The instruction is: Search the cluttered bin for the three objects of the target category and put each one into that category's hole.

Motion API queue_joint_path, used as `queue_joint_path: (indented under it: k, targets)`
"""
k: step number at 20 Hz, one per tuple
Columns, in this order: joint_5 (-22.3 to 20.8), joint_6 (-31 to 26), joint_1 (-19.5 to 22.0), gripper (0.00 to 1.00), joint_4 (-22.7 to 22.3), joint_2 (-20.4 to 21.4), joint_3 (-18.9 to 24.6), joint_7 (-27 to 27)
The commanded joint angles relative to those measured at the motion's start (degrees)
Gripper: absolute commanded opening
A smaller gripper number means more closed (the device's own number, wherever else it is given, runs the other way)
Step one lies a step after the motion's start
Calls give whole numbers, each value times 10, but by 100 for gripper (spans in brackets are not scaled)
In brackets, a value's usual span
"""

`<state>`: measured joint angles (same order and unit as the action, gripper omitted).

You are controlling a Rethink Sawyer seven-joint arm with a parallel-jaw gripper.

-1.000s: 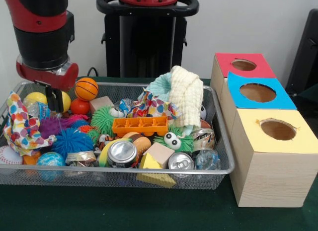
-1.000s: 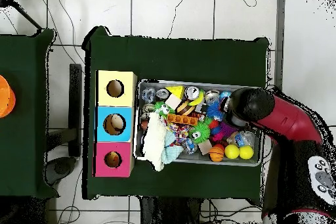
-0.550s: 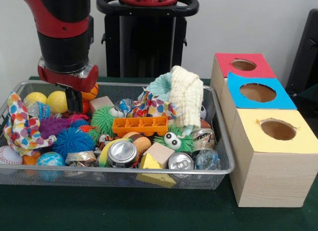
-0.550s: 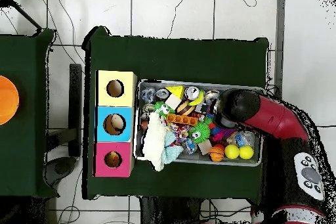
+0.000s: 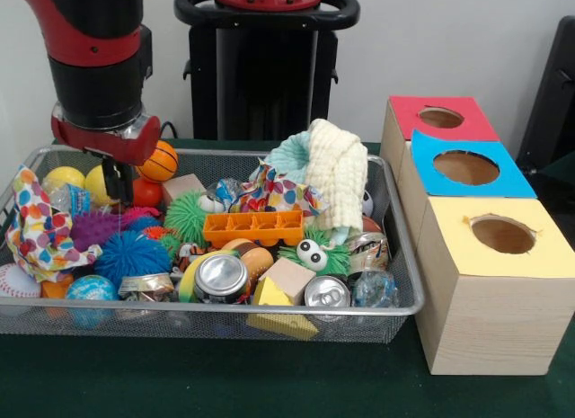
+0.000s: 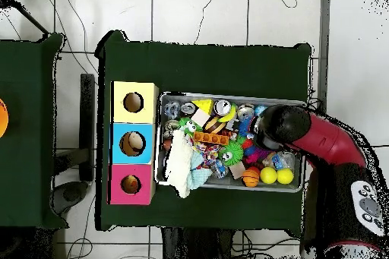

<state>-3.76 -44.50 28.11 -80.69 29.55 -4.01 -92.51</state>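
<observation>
Gripper point(image 5: 116, 182) of my red and black arm low over wire mesh bin point(image 5: 225, 310), beside small orange basketball point(image 5: 162, 160), finger spread I cannot tell.

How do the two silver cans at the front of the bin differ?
The left can looks larger and lies tilted, its end facing up and forward among the toys; the right can looks smaller and sits lower, against the bin's front rim. The left can rests beside a yellow curved toy, the right beside a clear bumpy ball. Both are silver but only the right one shows a pull-tab.
</observation>
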Motion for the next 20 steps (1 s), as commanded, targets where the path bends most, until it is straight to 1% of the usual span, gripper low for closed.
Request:
queue_joint_path:
  k: [1,4,8,14,20]
  targets:
    - [-22,-68,27,0,25,2,47,44]
    - [-25,-104,33,0,43,8,49,60]
    - [-25,-139,31,0,32,42,44,62]
    - [-25,-139,26,0,14,58,44,45]
    - [-23,-164,15,0,-1,91,36,31]
